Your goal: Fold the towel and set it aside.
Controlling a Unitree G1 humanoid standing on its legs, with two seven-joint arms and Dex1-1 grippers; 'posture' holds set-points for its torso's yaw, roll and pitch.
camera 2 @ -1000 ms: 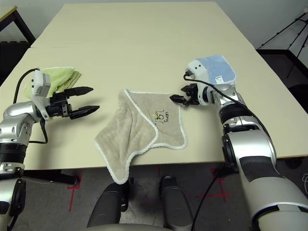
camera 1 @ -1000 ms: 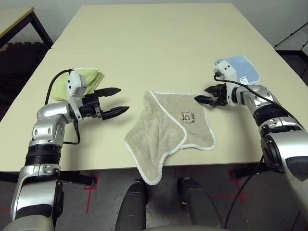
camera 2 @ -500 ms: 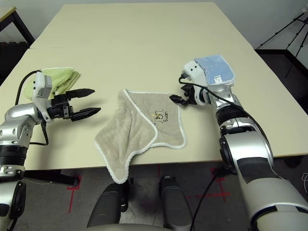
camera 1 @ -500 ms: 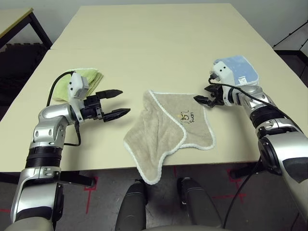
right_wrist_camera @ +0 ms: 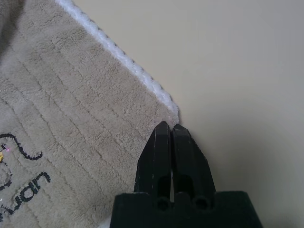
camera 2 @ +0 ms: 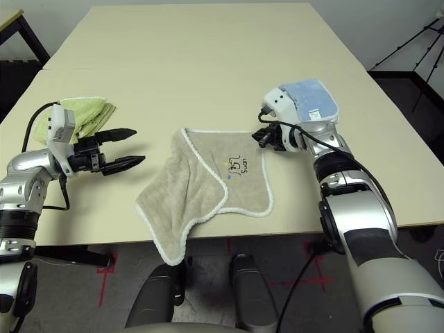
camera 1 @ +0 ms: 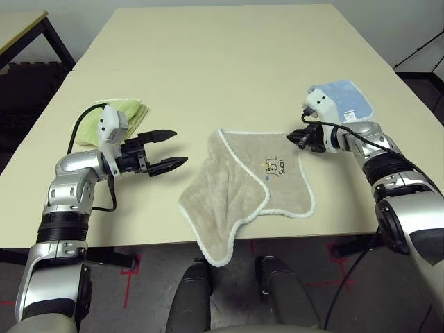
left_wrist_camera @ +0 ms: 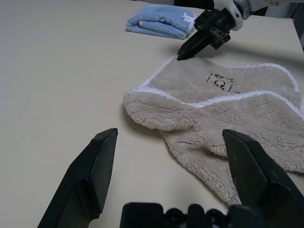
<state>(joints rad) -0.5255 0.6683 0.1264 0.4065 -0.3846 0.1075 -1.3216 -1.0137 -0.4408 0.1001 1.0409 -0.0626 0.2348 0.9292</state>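
Can't tell if the black-fingered right gripper (right_wrist_camera: 169, 127) actually pinches the beige terry towel (camera 1: 243, 187) corner; towel's 6 o'clock end droops past the cream table (camera 1: 208, 62) edge.

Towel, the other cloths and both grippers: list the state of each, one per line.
towel: partly folded, near corner hanging over the table edge.
right gripper: shut at the towel's far right corner.
left gripper: open, holding nothing.
green towel: folded.
blue towel: folded.

Beige towel (camera 1: 246, 184) white-edged, light green cloth (camera 1: 123, 114), light blue cloth (camera 1: 350, 99), cream table (camera 1: 222, 62)
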